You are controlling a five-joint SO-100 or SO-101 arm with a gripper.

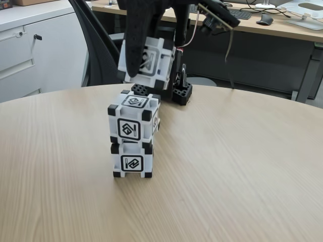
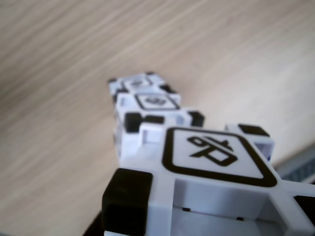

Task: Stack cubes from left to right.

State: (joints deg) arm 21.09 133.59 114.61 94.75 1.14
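Note:
Two white-grey cubes with black corners stand stacked on the wooden table [image 1: 227, 166] in the fixed view. The upper cube [image 1: 133, 119] sits slightly turned on the lower cube [image 1: 132, 161]. A third cube [image 1: 157, 60] hangs tilted in the air above and just behind the stack, with my black gripper [image 1: 145, 64] shut on it; one broad finger covers its left front. In the wrist view the held cube [image 2: 211, 167] looms large at the bottom, and the stack [image 2: 153, 102] lies beyond it, apart from it.
The arm's black base blocks [image 1: 181, 93] stand at the table's far edge behind the stack. A black office chair [image 1: 96, 45], a white cabinet [image 1: 30, 50] and a desk [image 1: 272, 27] with a mouse are beyond the table.

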